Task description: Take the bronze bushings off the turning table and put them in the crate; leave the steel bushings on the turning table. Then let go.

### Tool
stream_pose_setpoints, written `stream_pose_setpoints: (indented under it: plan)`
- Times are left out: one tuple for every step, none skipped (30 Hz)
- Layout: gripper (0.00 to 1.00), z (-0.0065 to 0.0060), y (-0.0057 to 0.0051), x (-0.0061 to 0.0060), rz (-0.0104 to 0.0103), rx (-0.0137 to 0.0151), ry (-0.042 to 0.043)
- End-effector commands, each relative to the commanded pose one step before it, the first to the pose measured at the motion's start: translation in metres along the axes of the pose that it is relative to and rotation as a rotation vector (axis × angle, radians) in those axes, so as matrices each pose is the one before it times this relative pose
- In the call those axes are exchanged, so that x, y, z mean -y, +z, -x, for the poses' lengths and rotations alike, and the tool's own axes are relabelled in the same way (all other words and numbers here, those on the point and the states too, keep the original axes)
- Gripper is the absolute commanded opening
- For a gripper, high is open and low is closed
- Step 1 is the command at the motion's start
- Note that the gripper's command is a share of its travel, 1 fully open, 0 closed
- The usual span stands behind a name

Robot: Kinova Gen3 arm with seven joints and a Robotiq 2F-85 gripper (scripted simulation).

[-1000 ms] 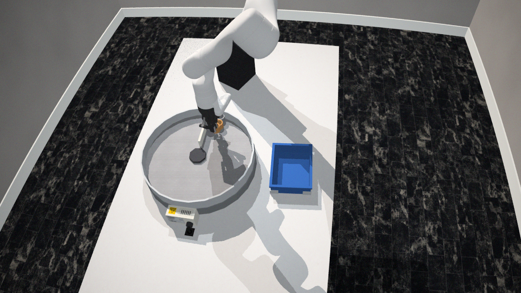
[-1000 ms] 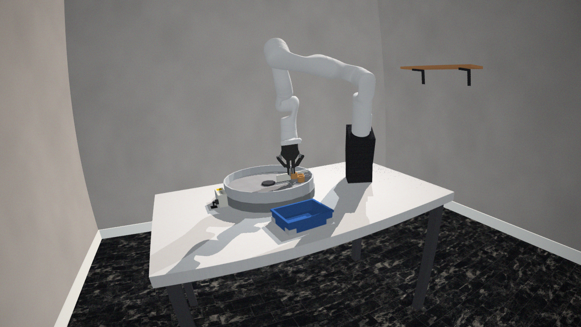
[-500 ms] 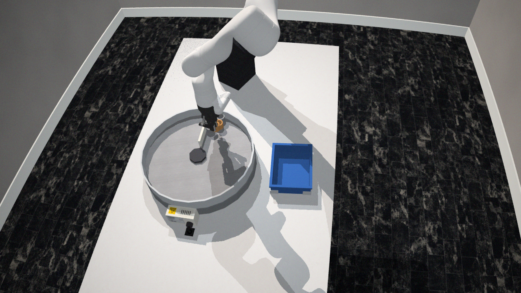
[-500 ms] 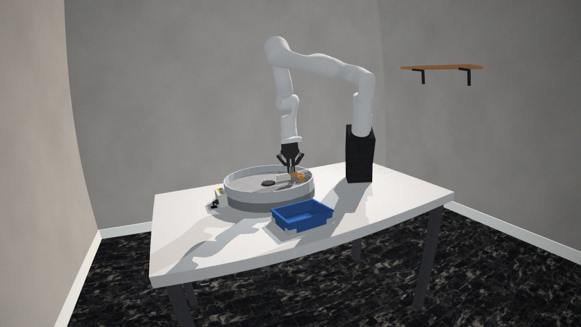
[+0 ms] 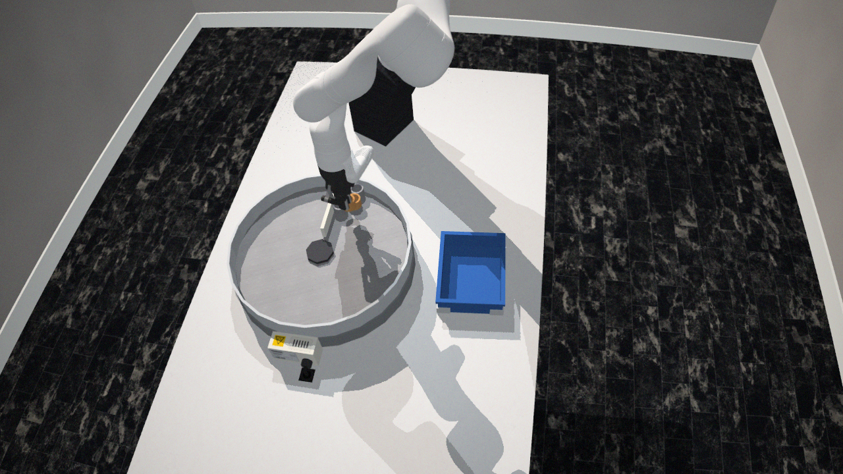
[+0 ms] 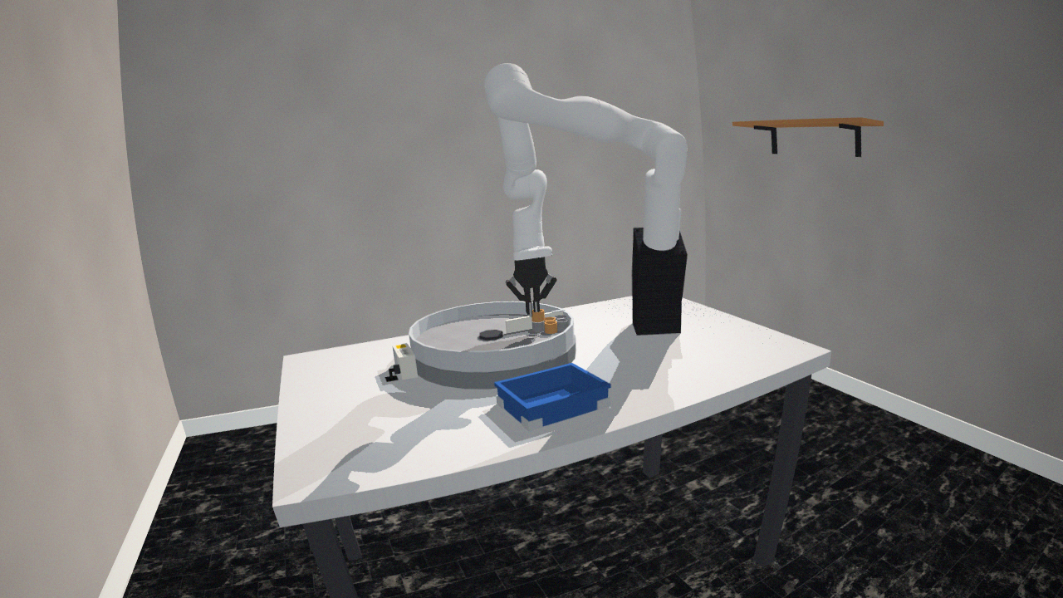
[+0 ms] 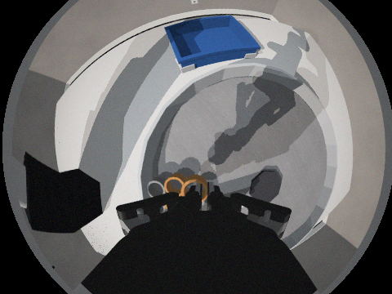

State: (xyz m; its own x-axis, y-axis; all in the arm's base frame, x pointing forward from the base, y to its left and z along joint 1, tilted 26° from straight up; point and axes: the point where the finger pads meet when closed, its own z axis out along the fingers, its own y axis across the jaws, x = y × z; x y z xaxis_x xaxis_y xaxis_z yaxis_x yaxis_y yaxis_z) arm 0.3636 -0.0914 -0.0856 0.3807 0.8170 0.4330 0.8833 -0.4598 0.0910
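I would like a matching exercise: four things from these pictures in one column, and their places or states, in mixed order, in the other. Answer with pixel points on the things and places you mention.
Column 1
1. Crate (image 5: 438, 268) (image 6: 553, 405) (image 7: 220, 56)
2. Gripper (image 5: 339, 206) (image 6: 532, 312) (image 7: 204, 189)
3. Shelf (image 6: 807, 121)
4. White box (image 5: 287, 346) (image 6: 406, 362)

Column 2
A. Fixed to the wall
B. Shut on a bronze bushing (image 5: 352, 207) (image 6: 538, 316) (image 7: 182, 190)
C. Blue, with no bushing inside
D. Marked with a yellow label, by the rim of the turning table (image 5: 276, 318) (image 6: 482, 358) (image 7: 331, 159)

Right pairs: 1-C, 2-B, 3-A, 4-D
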Motion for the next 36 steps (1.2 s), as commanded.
stream_pose_setpoints:
  plan:
    - [0.0, -0.00047, -0.00161, -0.00178, 0.00457, -0.00052, -0.00044]
    - [0.0, 0.0, 0.0, 0.0, 0.0, 0.0, 0.0]
    - [0.0, 0.0, 0.0, 0.0, 0.0, 0.0, 0.0]
    - [0.0, 0.0, 0.0, 0.0, 0.0, 0.0, 0.0]
    - [0.0, 0.0, 0.0, 0.0, 0.0, 0.0, 0.0]
    - [0.0, 0.0, 0.0, 0.0, 0.0, 0.0, 0.0]
    - [0.0, 0.0, 0.0, 0.0, 0.0, 0.0, 0.0]
    - [0.0, 0.0, 0.0, 0.0, 0.0, 0.0, 0.0]
    - [0.0, 0.0, 0.0, 0.0, 0.0, 0.0, 0.0]
    - [0.0, 0.00006, -0.00145, 0.00006, -0.00014, 0.00004, 0.0001]
    - [0.0, 0.0, -0.0015, 0.0, 0.0, 0.0, 0.0]
    - [0.0, 0.0, -0.0015, 0.0, 0.0, 0.0, 0.0]
    - [0.0, 0.0, -0.0015, 0.0, 0.0, 0.0, 0.0]
    - [0.0, 0.0, -0.0015, 0.0, 0.0, 0.0, 0.0]
    - [0.0, 0.0, 0.0, 0.0, 0.0, 0.0, 0.0]
    - [0.0, 0.0, 0.0, 0.0, 0.0, 0.0, 0.0]
    - [0.0, 0.0, 0.0, 0.0, 0.0, 0.0, 0.0]
    - [0.0, 0.0, 0.0, 0.0, 0.0, 0.0, 0.0]
    - [0.0, 0.0, 0.0, 0.0, 0.0, 0.0, 0.0]
    - [0.0, 0.0, 0.0, 0.0, 0.0, 0.0, 0.0]
    - [0.0, 0.0, 0.0, 0.0, 0.0, 0.0, 0.0]
    - [0.0, 0.0, 0.0, 0.0, 0.0, 0.0, 0.0]
    - [0.0, 0.0, 0.0, 0.0, 0.0, 0.0, 0.0]
    - [0.0, 0.0, 0.0, 0.0, 0.0, 0.0, 0.0]
    - [0.0, 0.0, 0.0, 0.0, 0.0, 0.0, 0.0]
    - [0.0, 0.0, 0.0, 0.0, 0.0, 0.0, 0.0]
    - [0.0, 0.00006, -0.00337, 0.00007, -0.00005, 0.00002, 0.00005]
    - [0.0, 0.0, -0.00342, 0.0, 0.00009, -0.00003, -0.00006]
    - [0.0, 0.0, -0.00342, 0.0, 0.00009, -0.00003, -0.00006]
    - [0.0, 0.0, -0.00342, 0.0, 0.00009, -0.00003, -0.00006]
    - [0.0, 0.0, -0.00342, 0.0, 0.00009, -0.00003, -0.00006]
    - [0.0, 0.0, 0.0, 0.0, 0.0, 0.0, 0.0]
    - [0.0, 0.0, 0.0, 0.0, 0.0, 0.0, 0.0]
    - [0.0, 0.0, 0.0, 0.0, 0.0, 0.0, 0.0]
    - [0.0, 0.0, 0.0, 0.0, 0.0, 0.0, 0.0]
    - [0.0, 0.0, 0.0, 0.0, 0.0, 0.0, 0.0]
